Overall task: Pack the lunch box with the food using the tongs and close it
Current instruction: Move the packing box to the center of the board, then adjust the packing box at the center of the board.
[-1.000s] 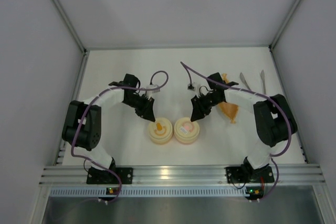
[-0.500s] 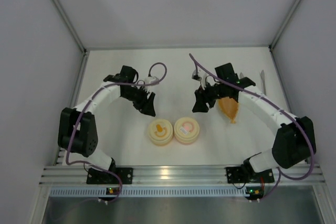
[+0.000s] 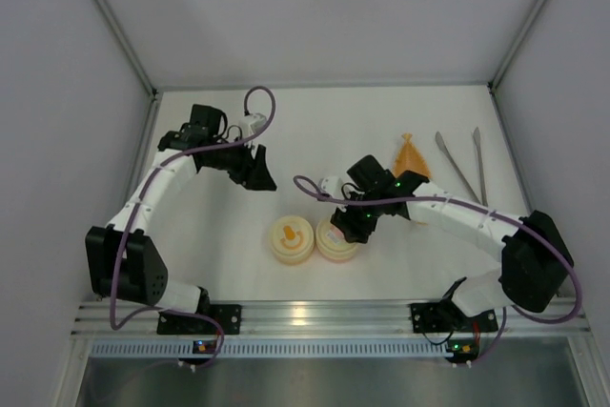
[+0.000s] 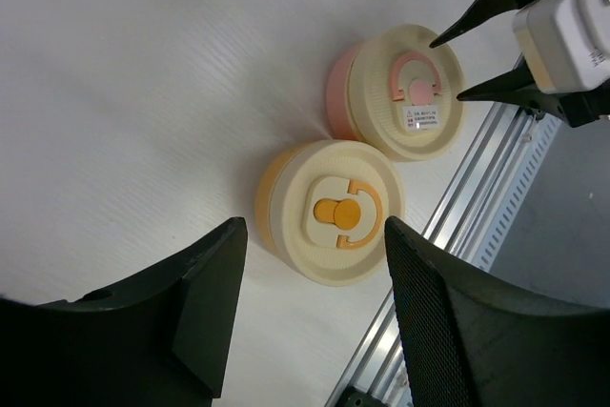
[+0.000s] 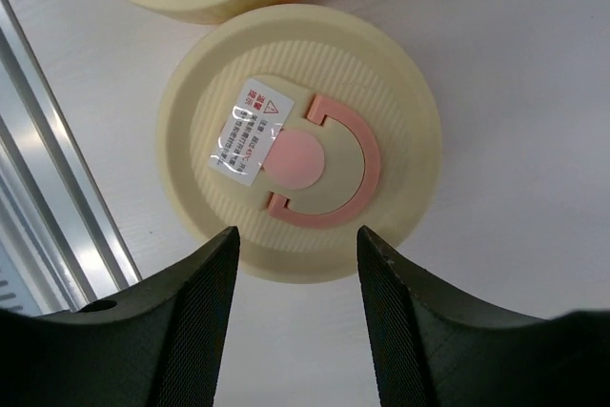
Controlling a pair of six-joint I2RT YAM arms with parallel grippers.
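Observation:
The lunch box [image 3: 335,241] sits near the front middle with its cream lid [image 5: 300,154], marked in pink, on top. My right gripper [image 5: 297,235] hovers open just above the lid's edge and touches nothing; it also shows from above [image 3: 355,229]. My left gripper [image 3: 255,176] is open and empty, raised behind and to the left of the boxes. The pointed orange bag of food [image 3: 410,152] lies behind my right arm, partly hidden. The silver tongs [image 3: 457,167] lie in a narrow V at the back right.
A second round cream container with an orange lid mark [image 3: 292,239] stands against the lunch box's left side, also seen between my left fingers [image 4: 334,221]. The aluminium rail [image 3: 315,315] runs along the front edge. Grey walls enclose the table.
My left gripper has opened and drawn back and to the left, away from the orange-marked container. My right gripper lifted off the pink lid, opened wider, then came back over it.

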